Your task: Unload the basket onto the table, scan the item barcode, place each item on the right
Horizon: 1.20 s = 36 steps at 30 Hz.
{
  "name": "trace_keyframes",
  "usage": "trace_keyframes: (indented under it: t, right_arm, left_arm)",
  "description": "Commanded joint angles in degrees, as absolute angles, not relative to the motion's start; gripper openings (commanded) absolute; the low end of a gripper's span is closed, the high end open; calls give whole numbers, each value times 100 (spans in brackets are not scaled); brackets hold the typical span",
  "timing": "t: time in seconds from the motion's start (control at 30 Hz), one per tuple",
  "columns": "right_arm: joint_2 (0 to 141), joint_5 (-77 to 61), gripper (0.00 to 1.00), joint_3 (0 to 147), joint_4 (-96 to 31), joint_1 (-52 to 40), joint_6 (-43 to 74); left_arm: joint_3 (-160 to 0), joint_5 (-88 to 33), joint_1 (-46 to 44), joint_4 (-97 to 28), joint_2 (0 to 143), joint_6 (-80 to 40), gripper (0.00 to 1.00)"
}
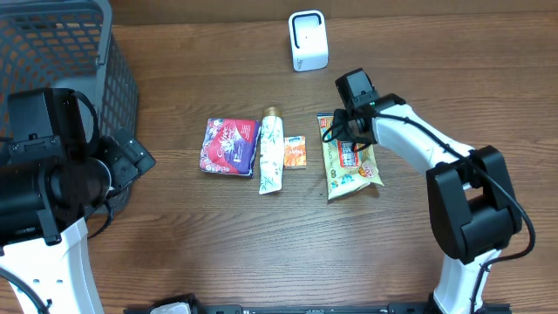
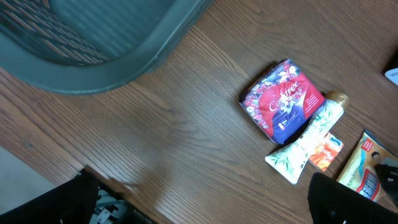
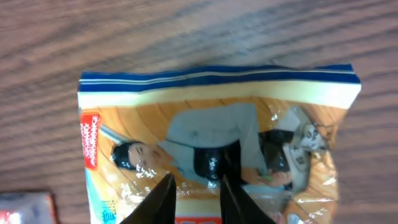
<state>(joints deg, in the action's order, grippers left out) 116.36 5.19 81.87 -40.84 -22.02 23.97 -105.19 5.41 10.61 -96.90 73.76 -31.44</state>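
The item, a yellow snack packet [image 1: 350, 166] with a blue top edge, lies flat on the wooden table. My right gripper [image 1: 342, 131] hovers over its upper end. In the right wrist view the packet [image 3: 217, 124] fills the frame, and the right gripper [image 3: 196, 180] has its two dark fingers a little apart with the wrapper showing between them. A white barcode scanner [image 1: 308, 40] stands at the back of the table. My left gripper [image 1: 131, 161] is far left beside the basket, wide open [image 2: 202, 208] over bare wood.
A grey basket [image 1: 61, 52] fills the back left corner. A red and blue coffee packet [image 1: 229, 146], a white tube [image 1: 271, 155] and a small orange sachet [image 1: 295, 153] lie in a row left of the snack packet.
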Motion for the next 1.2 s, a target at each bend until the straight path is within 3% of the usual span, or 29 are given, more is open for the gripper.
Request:
trace_keyframes:
  t: [0.0, 0.2, 0.33, 0.43, 0.7, 0.87, 0.97, 1.17]
  right_arm:
    - [11692, 805, 33, 9310, -4818, -2045, 2082]
    - [11692, 593, 35, 10910, -7179, -1975, 2051]
    - [11708, -89, 31, 10816, -7830, -1988, 2053]
    - [11712, -611, 25, 10350, -7773, -2069, 2053]
    - [11714, -602, 26, 8549, -6499, -2300, 2451]
    - [11712, 154, 24, 8165, -6514, -2274, 2823]
    - [11655, 589, 28, 8453, -7013, -2274, 2810]
    - [11627, 663, 48, 9607, -8320, -2279, 2434]
  left_arm:
    - [-10508, 596, 1087, -9682, 7387, -3234, 100]
    - [-10508, 596, 1087, -9679, 7387, -3234, 100]
    - [-10508, 596, 1087, -9682, 7387, -3234, 100]
    - [-10508, 596, 1087, -9679, 7387, -3234, 100]
    - [-10508, 596, 1087, -9682, 7389, -3234, 100]
    - [-10508, 596, 1087, -9682, 7387, -3234, 100]
    - [-10508, 596, 1087, -9682, 7389, -3234, 100]
    - [-10508, 596, 1087, -9682, 7387, -3234, 100]
